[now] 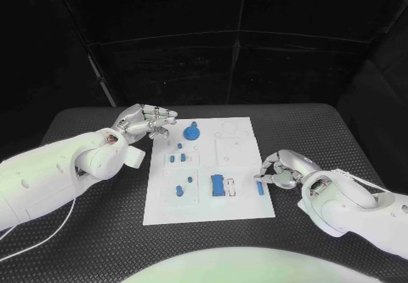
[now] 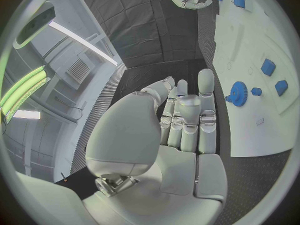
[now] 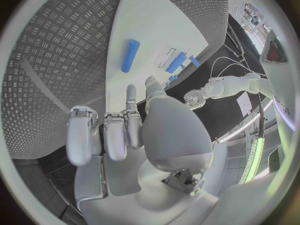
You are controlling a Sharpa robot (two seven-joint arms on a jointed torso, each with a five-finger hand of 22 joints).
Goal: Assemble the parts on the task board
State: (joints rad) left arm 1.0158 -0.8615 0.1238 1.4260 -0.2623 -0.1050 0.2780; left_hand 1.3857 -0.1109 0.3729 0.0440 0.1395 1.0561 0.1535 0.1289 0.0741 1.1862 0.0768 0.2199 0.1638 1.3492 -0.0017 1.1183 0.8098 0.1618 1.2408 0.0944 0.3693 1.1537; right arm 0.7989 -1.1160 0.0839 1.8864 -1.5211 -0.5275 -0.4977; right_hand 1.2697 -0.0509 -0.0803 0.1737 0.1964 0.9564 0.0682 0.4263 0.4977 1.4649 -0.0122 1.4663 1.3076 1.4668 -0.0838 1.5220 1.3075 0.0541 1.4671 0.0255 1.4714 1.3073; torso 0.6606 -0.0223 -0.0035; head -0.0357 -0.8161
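Note:
The white task board (image 1: 208, 203) lies mid-table. On it are a blue gear (image 1: 192, 132) at the far left, small blue pieces (image 1: 176, 158), a blue block (image 1: 217, 186) and a blue bar (image 1: 259, 187) near the right edge. My left hand (image 1: 149, 121) hovers off the board's far left corner beside the gear (image 2: 238, 93), fingers stretched out side by side, holding nothing. My right hand (image 1: 280, 168) sits at the board's right edge just beyond the bar (image 3: 130, 55), fingers curled in with nothing in them.
A black ribbed mat (image 1: 315, 130) covers the table around the board. A white cable (image 1: 38, 236) runs along the near left side. Bare mat lies on both sides of the board.

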